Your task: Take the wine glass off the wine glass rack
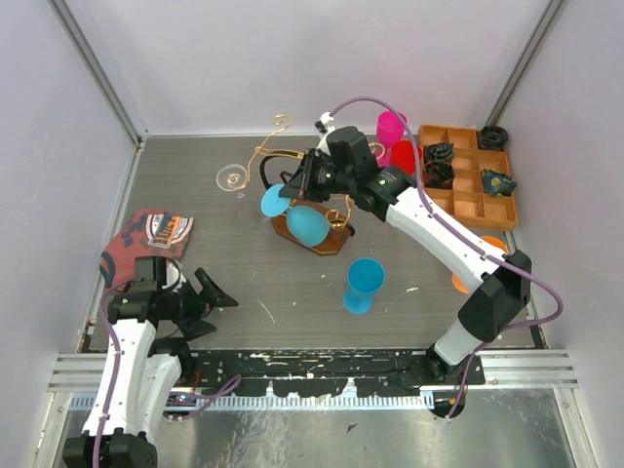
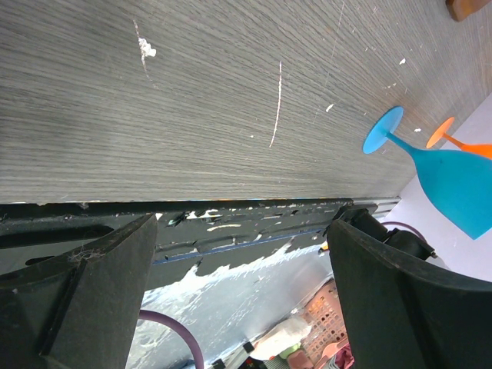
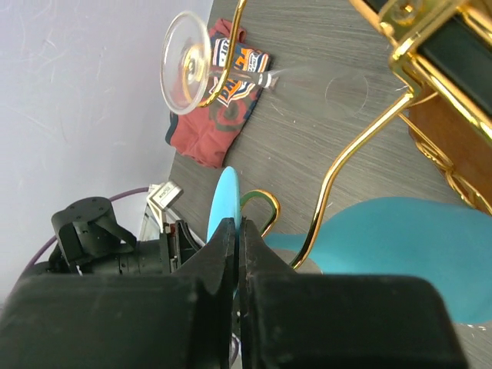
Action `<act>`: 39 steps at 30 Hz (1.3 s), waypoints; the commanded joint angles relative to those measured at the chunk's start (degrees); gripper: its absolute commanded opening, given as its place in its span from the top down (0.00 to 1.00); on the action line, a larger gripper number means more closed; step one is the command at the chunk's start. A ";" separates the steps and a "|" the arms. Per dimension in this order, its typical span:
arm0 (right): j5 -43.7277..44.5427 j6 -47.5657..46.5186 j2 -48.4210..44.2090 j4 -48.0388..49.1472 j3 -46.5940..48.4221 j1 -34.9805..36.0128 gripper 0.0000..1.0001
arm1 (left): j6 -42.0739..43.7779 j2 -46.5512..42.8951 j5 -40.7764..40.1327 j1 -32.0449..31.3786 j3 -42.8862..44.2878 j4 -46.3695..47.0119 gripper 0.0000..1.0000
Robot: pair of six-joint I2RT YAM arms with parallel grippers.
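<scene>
Wine glass (image 1: 304,224), blue: not yet removed. It hangs bowl-down on the wine glass rack (image 1: 330,237), its stem in a gold scroll arm and its flat foot on the rack's left side. The right gripper (image 3: 238,227) is at that foot, jaws pressed together. The wrist view shows the thin blue rim running into the seam between them, so a pinch on the foot appears made. The left gripper (image 1: 213,304) rests spread wide near its base, well apart and uninvolved. Assessment: reach and grasp done. Outstanding: slide the stem clear of the scroll arm, then carry the glass away. A clear glass (image 1: 231,177) hangs on another arm.
</scene>
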 commanded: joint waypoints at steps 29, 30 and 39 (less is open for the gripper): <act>-5.64 8.22 -1.02 15.72 -4.09 -7.31 0.99 | 0.57 -0.18 2.01 0.07 -1.27 0.28 0.02; -6.60 8.68 0.03 16.36 -3.18 -7.31 0.99 | 0.60 -0.19 2.06 0.01 -1.27 0.27 0.02; -11.20 9.36 4.05 18.41 1.59 -4.20 0.99 | 0.57 0.16 2.10 0.05 -1.32 0.44 0.02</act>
